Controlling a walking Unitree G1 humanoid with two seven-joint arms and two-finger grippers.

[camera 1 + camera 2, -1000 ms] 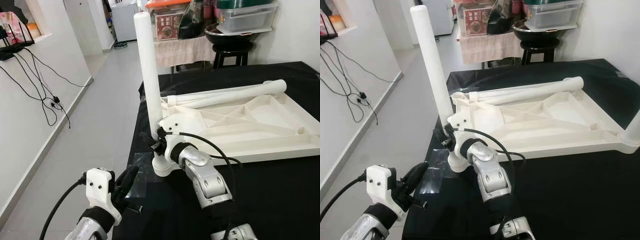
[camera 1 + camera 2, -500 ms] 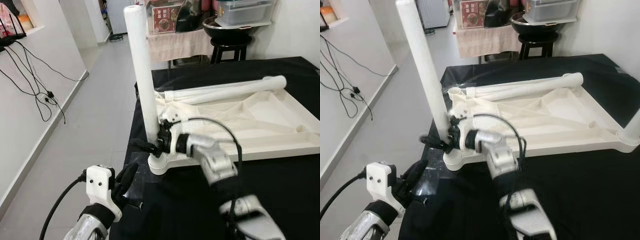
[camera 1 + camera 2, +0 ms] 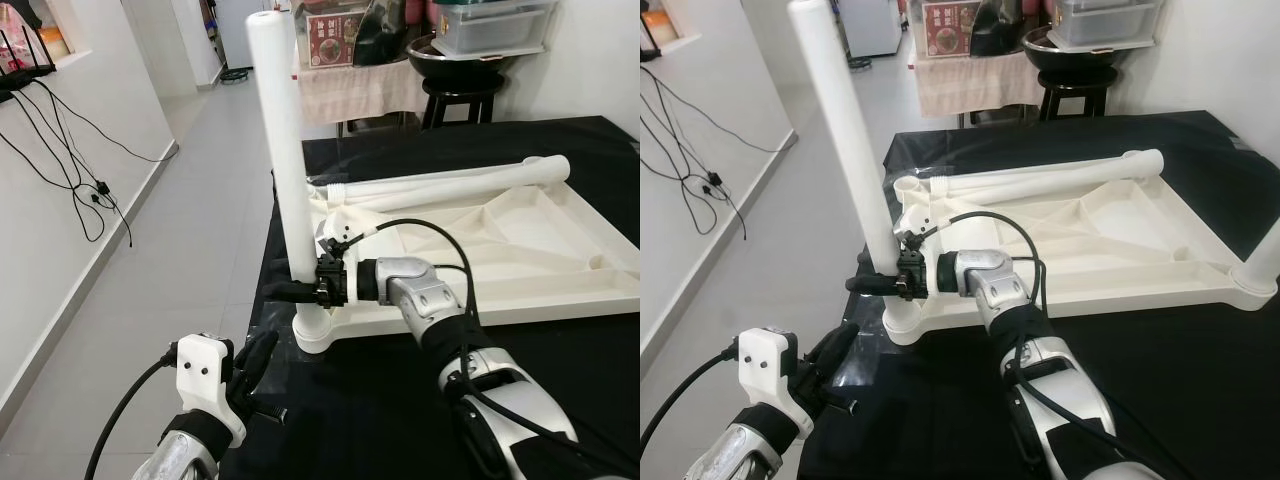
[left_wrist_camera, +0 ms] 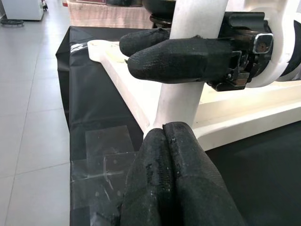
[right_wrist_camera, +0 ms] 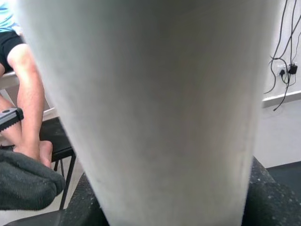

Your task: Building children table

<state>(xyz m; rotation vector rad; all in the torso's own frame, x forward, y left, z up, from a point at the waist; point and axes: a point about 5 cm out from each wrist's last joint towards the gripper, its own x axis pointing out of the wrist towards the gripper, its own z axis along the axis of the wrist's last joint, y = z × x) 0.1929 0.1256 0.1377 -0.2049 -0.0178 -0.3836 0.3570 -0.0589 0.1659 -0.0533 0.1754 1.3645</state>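
The right gripper (image 3: 292, 290) has its 2 black fingers (image 4: 171, 59) closed around the upright white table leg (image 3: 284, 150), low down, just above the corner socket of the upside-down white tabletop (image 3: 500, 260) on the black cloth (image 3: 560, 390). The left gripper (image 3: 255, 362) hangs below and in front of that leg, off the cloth's edge, its fingers (image 4: 174, 179) pressed together, holding nothing. Beyond the leg, 2 loose legs lie across the tabletop's far rim, and a person's bare legs (image 5: 26, 99) sit behind.

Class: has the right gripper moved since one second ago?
Yes. The right gripper turned around the upright leg above the corner socket.
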